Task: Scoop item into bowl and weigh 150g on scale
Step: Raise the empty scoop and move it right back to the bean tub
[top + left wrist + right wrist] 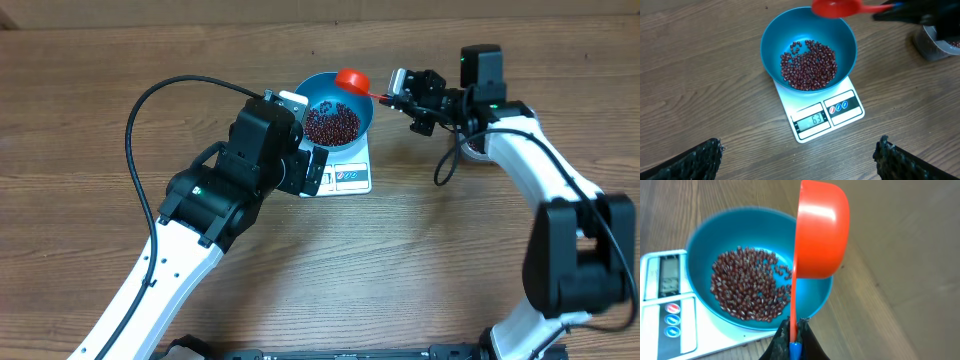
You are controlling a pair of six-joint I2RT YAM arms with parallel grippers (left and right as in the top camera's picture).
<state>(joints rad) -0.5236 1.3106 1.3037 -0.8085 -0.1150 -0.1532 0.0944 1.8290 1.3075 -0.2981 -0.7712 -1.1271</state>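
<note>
Here, the left arm is reaching in from the lower left, bent at the elbow. Its tool (313, 170) is hovering by the scale's left side, with fingers (700, 160) spread wide and gripping nothing. One white scale (825, 117) is sitting on the counter (450, 250) and carrying one blue bowl (840, 40). The beans (809, 65), too many to count, are lying in a loose heap in the bowl's bottom. One red scoop (820, 230) is hanging tipped on its side over the bowl's rim nearest the right arm. The right arm is curving in from the right, its tool (405, 92) pressed together and pinching the scoop's handle.
</note>
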